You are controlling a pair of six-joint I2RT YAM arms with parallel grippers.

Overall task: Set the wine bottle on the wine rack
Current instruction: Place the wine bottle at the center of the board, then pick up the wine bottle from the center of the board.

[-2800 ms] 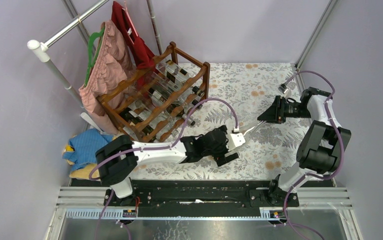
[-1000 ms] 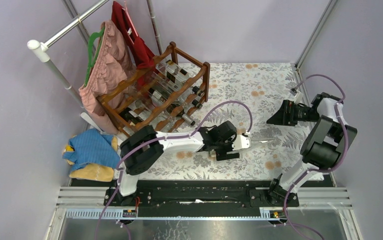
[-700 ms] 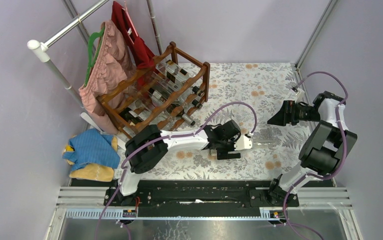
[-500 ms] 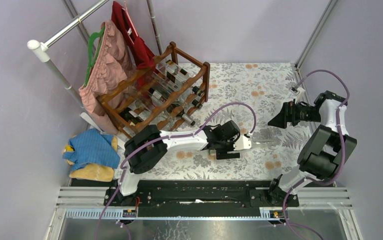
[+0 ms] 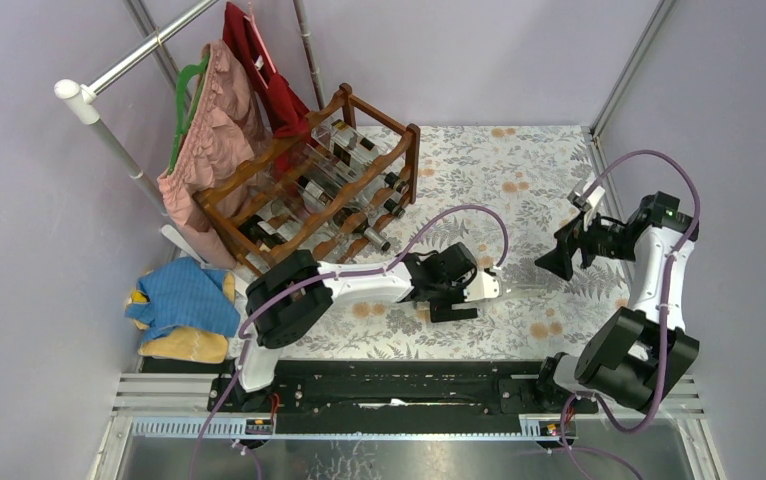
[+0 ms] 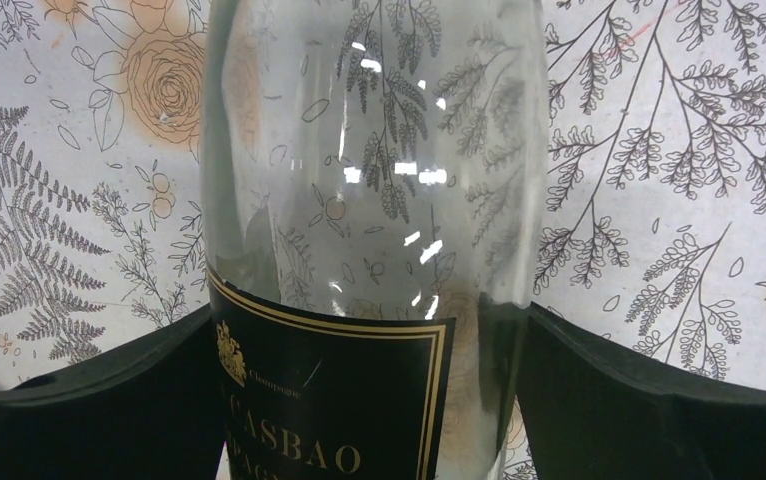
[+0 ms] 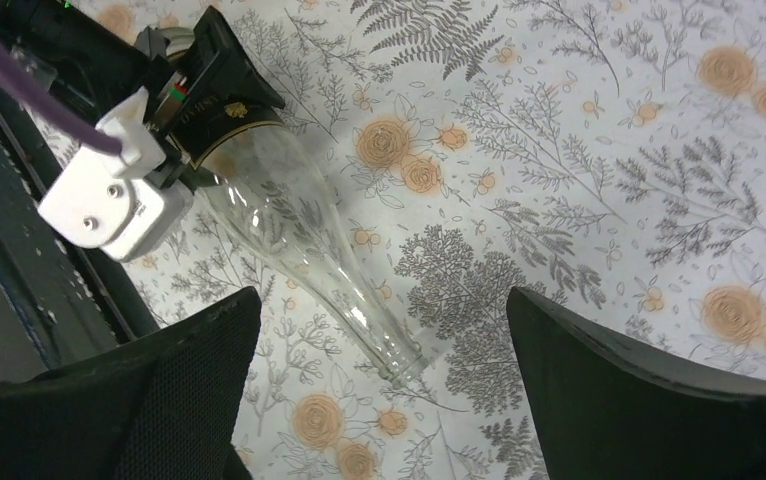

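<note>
**Bottle on the desk, not on the rack**

1. Wine bottle (image 7: 289, 215): clear glass with a black, gold-edged label. It lies on its side on the flowered desk (image 5: 519, 170), right of centre in the overhead view. Its neck points toward 3 o'clock and its labelled body is toward 9 o'clock.

2. Wine rack (image 5: 414, 155): dark reddish-brown wood, standing on the desk at about 10 o'clock from the bottle and well apart from it. Several other bottles (image 5: 344, 175) lie in its tiers.

3. Left claw (image 6: 369, 320): the arm reaches from 7 o'clock to the middle of the desk. The claw straddles the labelled part of the bottle, with one black finger (image 6: 89, 400) on each side, close against the glass. The left wrist view does not settle whether the fingers press on the bottle or merely flank it, so I cannot tell if it is grasped or released.

4. Right claw (image 7: 379, 300): released, fingers spread wide with nothing between them. It hangs above the bottle's neck. In the overhead view it sits at about 2 o'clock from the bottle's mouth.

5. Surroundings: a pink garment (image 5: 209, 140) and a red garment (image 5: 264, 70) hang at 11 o'clock behind the rack. A blue cloth (image 5: 184, 295) lies at 9 o'clock, off the desk's left edge.
</note>
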